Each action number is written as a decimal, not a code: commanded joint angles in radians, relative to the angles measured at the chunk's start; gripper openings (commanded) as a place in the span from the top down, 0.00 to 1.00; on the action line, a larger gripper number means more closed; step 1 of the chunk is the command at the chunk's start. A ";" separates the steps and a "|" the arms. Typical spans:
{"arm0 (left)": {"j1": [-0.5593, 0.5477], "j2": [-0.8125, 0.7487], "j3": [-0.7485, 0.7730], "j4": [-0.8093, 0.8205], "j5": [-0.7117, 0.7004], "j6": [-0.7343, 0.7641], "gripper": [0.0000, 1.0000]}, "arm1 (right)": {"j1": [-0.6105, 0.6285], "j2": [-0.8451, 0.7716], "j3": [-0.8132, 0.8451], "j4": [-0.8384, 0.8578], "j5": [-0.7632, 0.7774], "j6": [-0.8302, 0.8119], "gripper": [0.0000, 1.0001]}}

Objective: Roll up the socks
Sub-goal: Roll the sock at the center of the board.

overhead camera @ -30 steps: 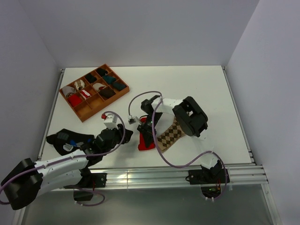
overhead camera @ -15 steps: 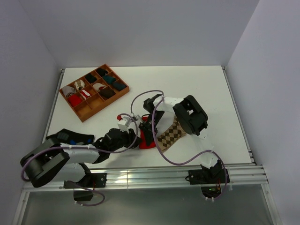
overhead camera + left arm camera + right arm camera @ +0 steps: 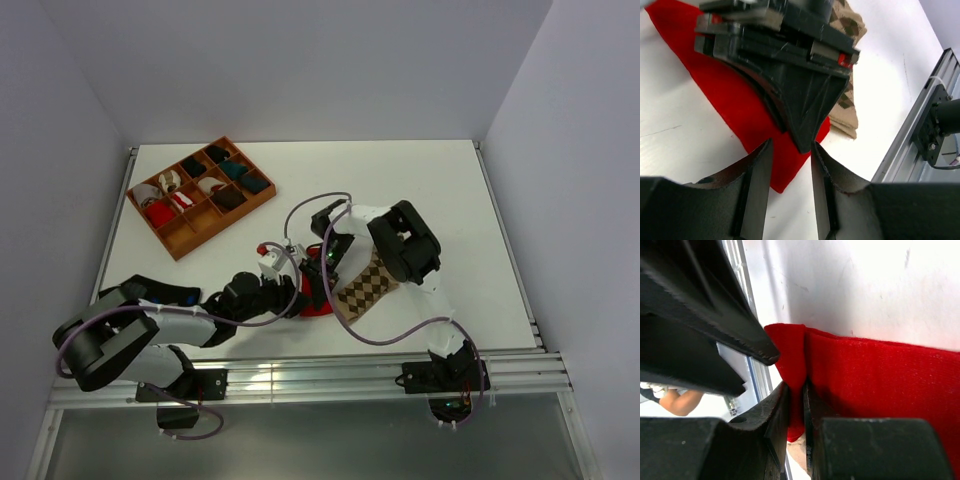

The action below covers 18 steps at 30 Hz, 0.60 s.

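The red sock (image 3: 313, 303) lies flat near the table's front edge, beside the tan-and-brown argyle sock (image 3: 365, 288) on its right. My right gripper (image 3: 318, 283) stands on the red sock and is shut on a pinched fold of it (image 3: 794, 385). My left gripper (image 3: 292, 292) is open, its fingers (image 3: 757, 185) just short of the right gripper's tip over the red sock's (image 3: 740, 110) corner. The argyle sock (image 3: 847, 107) shows behind it. The white patch is hidden.
A wooden divided tray (image 3: 197, 240) with several sock rolls stands at the back left. A dark cloth (image 3: 135, 295) lies at the front left. The aluminium rail (image 3: 350, 368) runs along the near edge.
My left arm has swung right from the front left up to the red sock, beside the right gripper. The right gripper has stayed on the sock.
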 commanded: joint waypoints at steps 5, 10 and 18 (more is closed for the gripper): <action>-0.004 0.101 0.040 0.110 0.050 0.024 0.60 | -0.034 0.024 0.040 -0.094 -0.044 -0.063 0.86; -0.004 0.141 0.054 0.114 0.059 0.030 0.59 | -0.043 0.048 0.059 -0.161 -0.061 -0.123 0.86; -0.008 0.156 0.077 0.084 0.101 0.028 0.62 | -0.052 0.052 0.060 -0.115 -0.047 -0.051 0.85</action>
